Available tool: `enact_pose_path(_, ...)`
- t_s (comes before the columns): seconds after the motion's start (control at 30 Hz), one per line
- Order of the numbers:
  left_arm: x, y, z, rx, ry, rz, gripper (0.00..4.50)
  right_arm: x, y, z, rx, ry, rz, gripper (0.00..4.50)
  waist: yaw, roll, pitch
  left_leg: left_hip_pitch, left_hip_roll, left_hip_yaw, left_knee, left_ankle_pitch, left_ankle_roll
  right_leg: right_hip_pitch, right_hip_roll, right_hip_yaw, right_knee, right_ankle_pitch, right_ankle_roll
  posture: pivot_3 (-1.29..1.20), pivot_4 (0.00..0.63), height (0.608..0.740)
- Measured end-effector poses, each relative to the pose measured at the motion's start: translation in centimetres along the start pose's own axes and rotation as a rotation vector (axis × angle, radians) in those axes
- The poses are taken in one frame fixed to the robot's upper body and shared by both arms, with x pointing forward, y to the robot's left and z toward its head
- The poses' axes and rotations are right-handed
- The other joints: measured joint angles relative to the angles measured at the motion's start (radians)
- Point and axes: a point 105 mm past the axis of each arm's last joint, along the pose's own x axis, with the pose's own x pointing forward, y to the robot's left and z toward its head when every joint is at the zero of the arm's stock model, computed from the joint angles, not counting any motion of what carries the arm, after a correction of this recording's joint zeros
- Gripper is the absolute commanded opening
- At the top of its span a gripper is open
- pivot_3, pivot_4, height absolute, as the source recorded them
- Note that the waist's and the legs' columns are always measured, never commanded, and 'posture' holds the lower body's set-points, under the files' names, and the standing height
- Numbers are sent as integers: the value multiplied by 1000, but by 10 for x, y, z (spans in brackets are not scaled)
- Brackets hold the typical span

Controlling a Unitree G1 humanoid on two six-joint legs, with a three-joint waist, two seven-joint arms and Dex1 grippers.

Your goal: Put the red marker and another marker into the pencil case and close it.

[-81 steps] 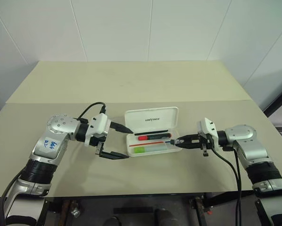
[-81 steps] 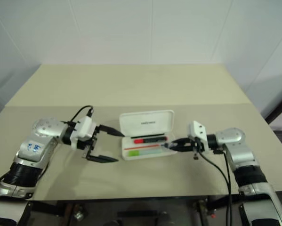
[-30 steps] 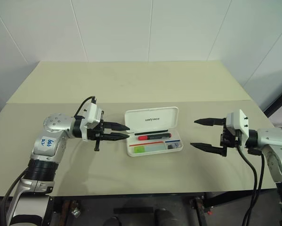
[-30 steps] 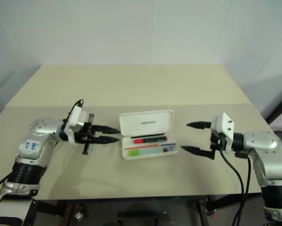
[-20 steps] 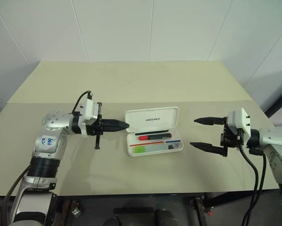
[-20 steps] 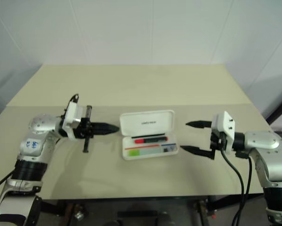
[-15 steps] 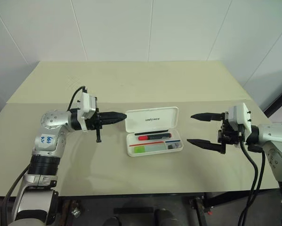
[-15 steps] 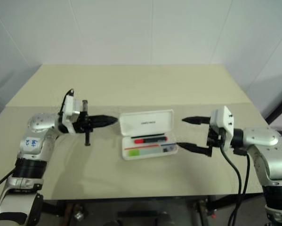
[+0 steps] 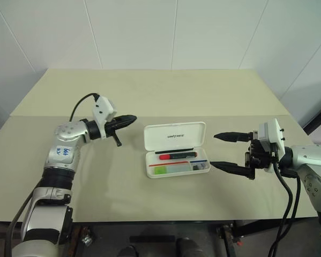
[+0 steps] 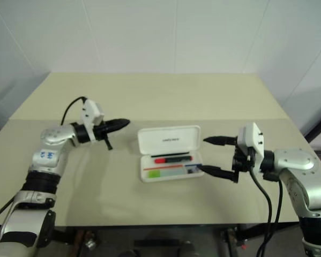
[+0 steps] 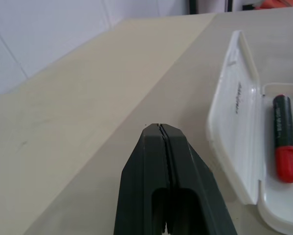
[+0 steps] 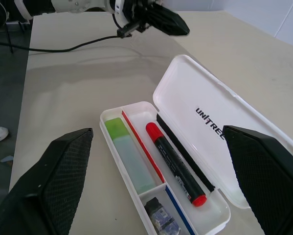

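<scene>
The white pencil case [image 9: 174,136] lies open mid-table with its lid standing up. The red marker [image 9: 177,156] lies in its back compartment and the light green marker [image 9: 171,169] in the front one. My left gripper [image 9: 132,118] is shut and empty, hovering left of the lid and pointing right. In the left wrist view the lid's edge [image 11: 234,98] is to the right of the fingertips. To the right of the case my right gripper [image 9: 213,150] is open and holds nothing, its fingers pointing at the case's right end.
A small dark item [image 12: 158,220] sits in the case's little end compartment. The beige table [image 9: 149,96] stretches far behind the case, with a seam running across it. A black cable [image 9: 80,104] loops from my left wrist.
My left gripper closed and swung from beside the tray up and back to the left of the lid. My right gripper opened, drew back from the case, then edged slightly toward it.
</scene>
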Motion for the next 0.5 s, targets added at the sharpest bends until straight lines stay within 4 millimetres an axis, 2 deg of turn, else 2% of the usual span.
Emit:
enact_pose_path(0.2,16,-15,-2,-22,-19,-59,28,-1,2,-5,19,9,-14,4500,4,0,0,0,0,0,0,0,0,0,0,0,0,0,0,0,150,740)
enact_pose_path(0.5,19,-23,7,-13,-47,-111,28,-3,4,-11,29,16,-32,4500,15,0,0,0,0,0,0,0,0,0,0,0,0,0,0,0,150,740)
